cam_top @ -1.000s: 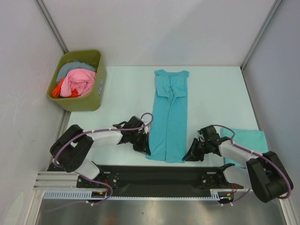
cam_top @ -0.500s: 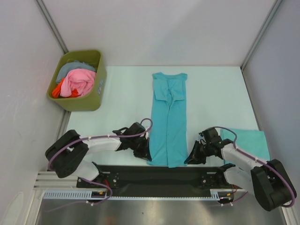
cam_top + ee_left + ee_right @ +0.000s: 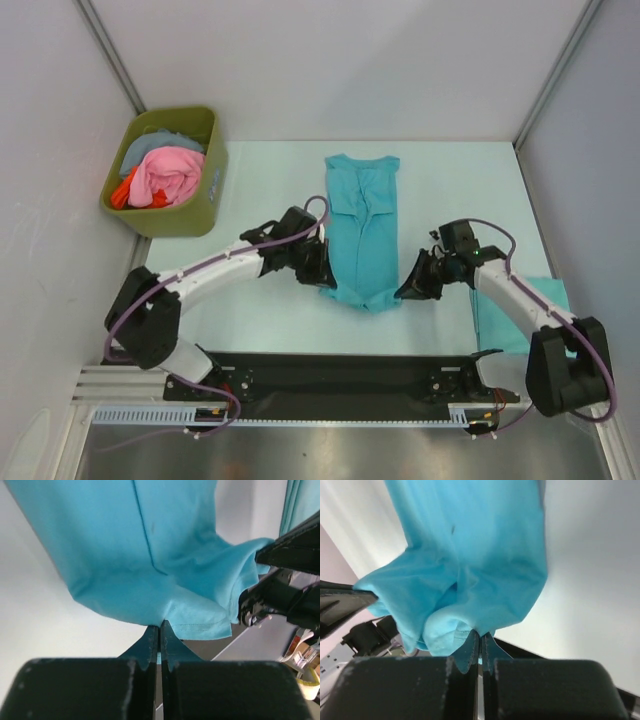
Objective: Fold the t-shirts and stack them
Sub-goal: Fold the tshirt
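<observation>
On the pale desk [image 3: 270, 180], a turquoise shirt [image 3: 362, 215] folded into a long narrow strip, lying from the far middle back toward the arms. Far end flat on the desk, sleeves tucked in; near end bunched and gathered between the two claws, apparently hanging just clear of the desk, though hard to judge from above. Left claw [image 3: 322, 275] at the strip's near left corner, clamped tight on the hem; in the left wrist view, the same left claw [image 3: 160, 628] with both fingers pressed together and a pinch of the shirt [image 3: 150, 555] caught at the tips, the hem curling away to the right. Right claw [image 3: 405, 290] at the near right corner, likewise closed hard on the cloth; in the right wrist view, the right claw [image 3: 480, 636] gripping a rolled lip of the shirt [image 3: 470, 550], the cloth sagging in a soft pouch. A second shirt [image 3: 555, 292], also turquoise, folded flat near the desk's right edge, partly under the right arm. At the far left corner, an olive-green bin [image 3: 200, 215] holding crumpled clothes [image 3: 165, 175], pink, grey-blue and orange.
</observation>
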Available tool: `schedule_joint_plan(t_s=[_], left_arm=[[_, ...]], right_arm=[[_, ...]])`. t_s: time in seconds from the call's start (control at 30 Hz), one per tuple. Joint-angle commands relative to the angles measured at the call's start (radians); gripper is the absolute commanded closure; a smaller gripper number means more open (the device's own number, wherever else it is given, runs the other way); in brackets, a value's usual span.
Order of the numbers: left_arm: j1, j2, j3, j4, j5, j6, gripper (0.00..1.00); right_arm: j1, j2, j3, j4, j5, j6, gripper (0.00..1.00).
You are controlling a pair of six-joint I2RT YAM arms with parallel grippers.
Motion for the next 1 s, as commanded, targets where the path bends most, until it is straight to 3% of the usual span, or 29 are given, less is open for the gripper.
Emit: schedule_joint_plan(t_s=[0.0, 0.27, 0.47, 0.97], left_arm=[[0.067, 0.095, 0.14, -0.092, 0.025, 0.063, 1.0], [0.181, 0.322, 0.433, -0.136, 0.062, 0.12, 1.0], [0.228, 0.452, 0.561, -0.149, 0.088, 0.118, 1.0], [0.291, 0.621, 0.724, -0.18, 0.139, 0.106, 1.0]], right_arm=[[-0.053, 0.1, 0.105, -0.018, -0.026, -0.097, 1.0], [-0.119, 0.416, 0.38, -0.035, -0.052, -0.177, 1.0], [-0.138, 0.615, 0.582, -0.064, -0.065, -0.2, 1.0], [-0.161, 0.827, 0.811, -0.101, -0.106, -0.197, 1.0]])
